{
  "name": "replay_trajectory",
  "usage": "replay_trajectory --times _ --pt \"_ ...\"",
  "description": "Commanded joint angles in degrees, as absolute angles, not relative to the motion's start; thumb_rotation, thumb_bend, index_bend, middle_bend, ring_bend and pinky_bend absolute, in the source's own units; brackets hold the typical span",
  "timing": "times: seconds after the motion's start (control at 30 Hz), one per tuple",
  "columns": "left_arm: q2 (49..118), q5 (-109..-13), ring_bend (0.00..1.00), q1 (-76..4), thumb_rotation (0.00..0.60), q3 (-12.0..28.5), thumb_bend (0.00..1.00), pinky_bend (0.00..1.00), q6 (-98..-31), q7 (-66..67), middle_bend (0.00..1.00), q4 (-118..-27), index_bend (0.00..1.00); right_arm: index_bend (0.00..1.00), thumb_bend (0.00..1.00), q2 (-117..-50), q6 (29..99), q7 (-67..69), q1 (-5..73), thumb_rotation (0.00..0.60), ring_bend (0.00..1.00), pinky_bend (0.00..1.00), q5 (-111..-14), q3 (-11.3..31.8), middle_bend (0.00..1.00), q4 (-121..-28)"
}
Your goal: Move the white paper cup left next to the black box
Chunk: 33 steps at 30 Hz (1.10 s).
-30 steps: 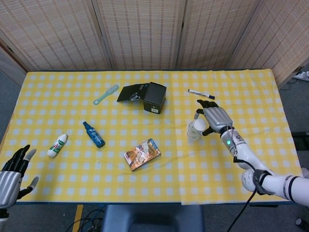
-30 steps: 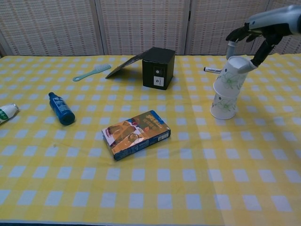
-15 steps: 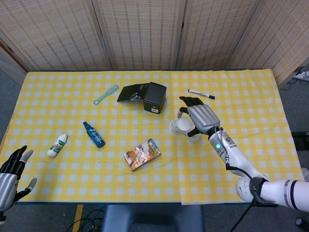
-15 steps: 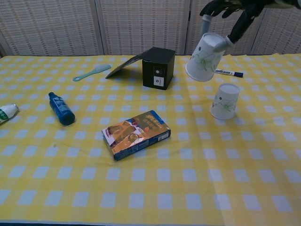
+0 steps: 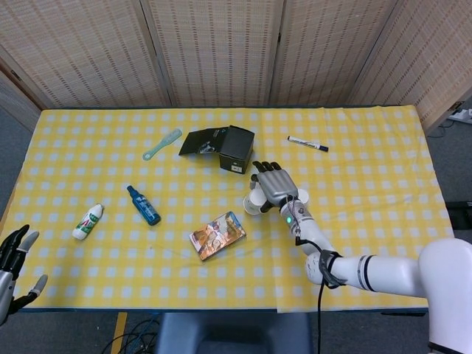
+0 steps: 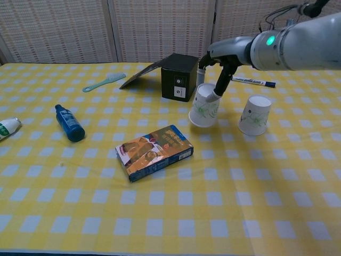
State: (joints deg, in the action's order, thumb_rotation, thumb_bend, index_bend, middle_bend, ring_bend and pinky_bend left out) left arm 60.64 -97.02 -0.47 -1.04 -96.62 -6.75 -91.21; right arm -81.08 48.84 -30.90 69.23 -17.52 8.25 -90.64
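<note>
Right robot hand (image 6: 217,68) gripping upside-down white paper cup (image 6: 204,105) with green print, tilted, just beside black cardboard box (image 6: 180,77), mid tabletop (image 6: 176,224), left robot hand (image 5: 10,269) spread, holding nothing, off front-left corner.

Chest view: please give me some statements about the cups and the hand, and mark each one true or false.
1. The right hand holds a white paper cup. True.
2. That cup stands upright, mouth up. False: it is upside down and tilted.
3. A second paper cup stands alone on the table. True.
4. The marker lies inside the black box. False: it lies on the tablecloth, behind the cups.
</note>
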Motion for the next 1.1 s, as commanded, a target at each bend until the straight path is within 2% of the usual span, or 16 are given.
replay_trajectory --times 0.03,0.2,0.37,0.47,0.63,0.77,0.87,1.0,1.1 --pt "60.60 -96.78 0.00 -0.55 0.600 -0.94 0.34 0.24 -96.40 -6.91 0.00 -91.18 0.00 0.41 0.27 -83.62 47.85 -33.08 70.81 0.600 0.00 0.00 -14.90 7.33 0.03 -87.55" --pt "60.64 -96.71 0.00 -0.58 0.600 -0.89 0.34 0.24 -96.20 -6.74 0.00 -91.25 0.00 0.39 0.26 -85.53 45.86 -34.93 72.03 0.600 0.00 0.00 -11.05 6.73 0.02 -84.11" --pt "60.78 -96.81 0.00 -0.70 0.600 -0.87 0.34 0.24 -95.97 -6.52 0.00 -91.21 0.00 0.05 0.24 -84.70 43.99 -34.53 72.18 0.600 0.00 0.00 -10.31 7.15 0.00 -83.96" --pt "60.88 -96.80 0.00 -0.78 0.600 -0.87 0.34 0.24 -95.73 -6.33 0.00 -91.16 0.00 0.00 0.23 -81.97 44.57 -33.29 71.37 0.600 0.00 0.00 -11.98 7.82 0.00 -87.19" --pt "61.19 -97.05 0.00 -0.88 0.600 -0.93 0.34 0.24 -95.49 -5.27 0.00 -91.27 0.00 0.00 0.22 -72.94 48.50 -29.97 68.07 0.600 0.00 0.00 -17.76 9.52 0.00 -98.66" --pt "61.56 -96.91 0.00 -0.97 0.600 -0.93 0.34 0.24 -95.03 -3.93 0.00 -91.49 0.00 0.00 0.21 -62.83 55.39 -26.02 61.03 0.600 0.00 0.00 -29.42 9.21 0.00 -112.19" --pt "62.01 -96.31 0.00 -1.33 0.600 -0.82 0.34 0.24 -93.90 -2.72 0.00 -91.76 0.00 0.00 0.21 -56.97 62.94 -21.15 51.96 0.600 0.00 0.00 -44.80 6.29 0.00 -119.50" --pt "62.76 -96.63 0.00 -2.20 0.600 -1.03 0.34 0.24 -92.09 -0.70 0.00 -92.36 0.00 0.00 0.21 -53.20 72.66 -14.23 38.48 0.600 0.00 0.00 -68.67 -2.32 0.00 -119.50" --pt "63.16 -97.07 0.00 -2.47 0.600 -1.09 0.34 0.24 -91.82 0.22 0.00 -92.62 0.00 0.00 0.21 -54.12 80.44 -10.39 30.43 0.600 0.00 0.00 -79.81 -7.17 0.00 -114.27"
